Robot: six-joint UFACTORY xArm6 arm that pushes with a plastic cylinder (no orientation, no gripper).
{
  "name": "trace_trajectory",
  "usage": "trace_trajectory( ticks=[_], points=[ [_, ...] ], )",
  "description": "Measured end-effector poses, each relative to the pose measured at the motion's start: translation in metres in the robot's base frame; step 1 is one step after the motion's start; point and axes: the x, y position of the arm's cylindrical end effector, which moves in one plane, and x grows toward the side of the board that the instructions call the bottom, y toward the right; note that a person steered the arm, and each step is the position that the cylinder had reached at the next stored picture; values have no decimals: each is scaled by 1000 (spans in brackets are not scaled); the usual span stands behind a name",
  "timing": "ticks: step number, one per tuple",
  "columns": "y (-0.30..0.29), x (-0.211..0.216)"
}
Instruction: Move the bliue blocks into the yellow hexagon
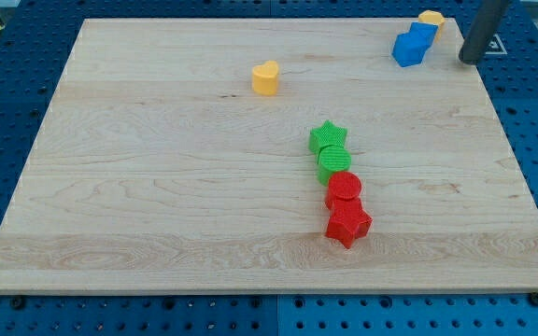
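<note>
Blue blocks (413, 44) run diagonally toward yellow hexagon (431, 19)

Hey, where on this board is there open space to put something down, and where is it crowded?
Free: the whole left side, left of the yellow heart, and the bottom right, right of the red star. Crowded: the top right, where blue blocks touch the yellow hexagon near my tip.

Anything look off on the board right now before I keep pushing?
Nothing stands out. The blue blocks already sit against the yellow hexagon at the view's top right, my tip just right of them; every block lies flat on the board.
</note>
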Motion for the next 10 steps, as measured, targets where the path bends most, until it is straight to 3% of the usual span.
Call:
trace_trajectory(
  ticks=[3,8,10],
  points=[
    [-79,11],
    [-88,-36],
    [-101,-17]
  ],
)
